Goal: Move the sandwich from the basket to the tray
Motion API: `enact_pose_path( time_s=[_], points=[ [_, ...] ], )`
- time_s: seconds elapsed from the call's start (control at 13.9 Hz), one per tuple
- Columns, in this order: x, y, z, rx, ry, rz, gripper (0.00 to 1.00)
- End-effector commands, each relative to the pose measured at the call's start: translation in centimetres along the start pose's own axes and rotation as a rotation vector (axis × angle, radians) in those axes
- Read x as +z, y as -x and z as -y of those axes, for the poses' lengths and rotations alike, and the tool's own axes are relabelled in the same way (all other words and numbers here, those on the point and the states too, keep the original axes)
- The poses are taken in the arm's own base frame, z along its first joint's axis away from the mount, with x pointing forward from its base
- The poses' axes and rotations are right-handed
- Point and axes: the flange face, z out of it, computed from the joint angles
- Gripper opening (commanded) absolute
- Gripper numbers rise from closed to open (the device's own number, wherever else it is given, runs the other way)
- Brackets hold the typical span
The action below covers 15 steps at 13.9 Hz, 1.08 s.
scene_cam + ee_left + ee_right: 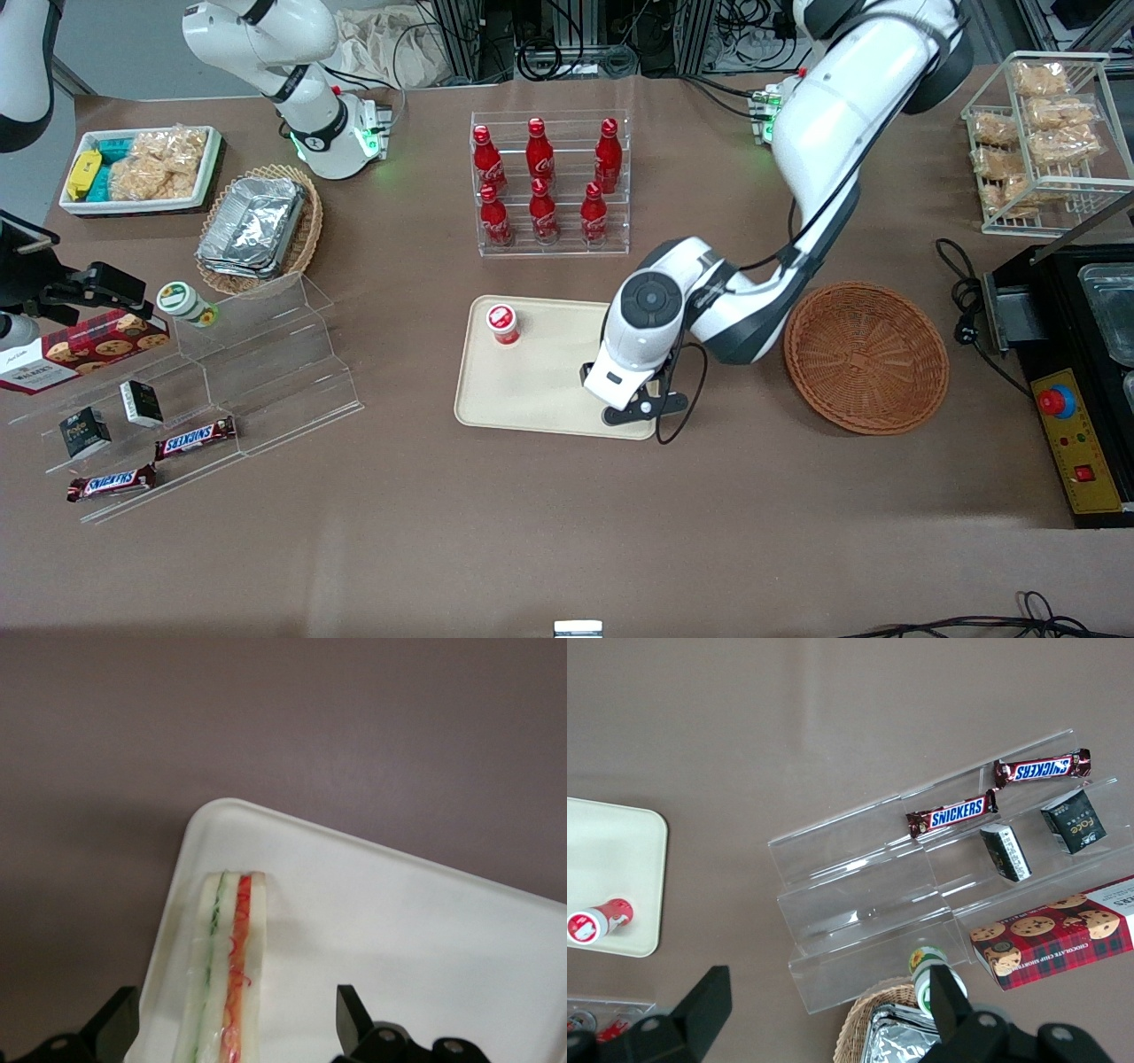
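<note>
Two black fingers (117, 1020) of the left gripper (232, 1028) are standing wide apart on either side of the sandwich (226, 970), not touching it. That sandwich is lying on the tray (390, 930), close along one edge and near a rounded corner. Seen from the front, the gripper (640, 409) is hovering over the tray's (532, 390) corner nearest the basket (866, 356), which is sitting just beside the tray, toward the working arm's end of the table (567, 532).

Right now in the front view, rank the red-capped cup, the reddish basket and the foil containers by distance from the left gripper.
Left gripper hovers over the tray's corner.
1. Red-capped cup, on the tray.
2. Basket, beside the tray.
3. Foil containers, toward the parked arm's end.
</note>
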Motion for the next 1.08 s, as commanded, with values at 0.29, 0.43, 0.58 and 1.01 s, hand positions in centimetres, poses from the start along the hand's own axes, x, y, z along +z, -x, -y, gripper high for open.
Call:
enact_pose_path(
  time_s=[0.29,0.43,0.58,1.01],
  points=[
    [-19.1,-4.6,10.7,-0.253,-0.040,-0.143,1.00],
    [-22.0,-7.0,14.8,-0.233,-0.011,-0.119,1.00],
    [-24.1,-9.0,19.2,-0.212,-0.001,-0.112,1.00],
    [-25.5,-12.9,30.3,-0.037,-0.055,-0.036,1.00]
  ],
)
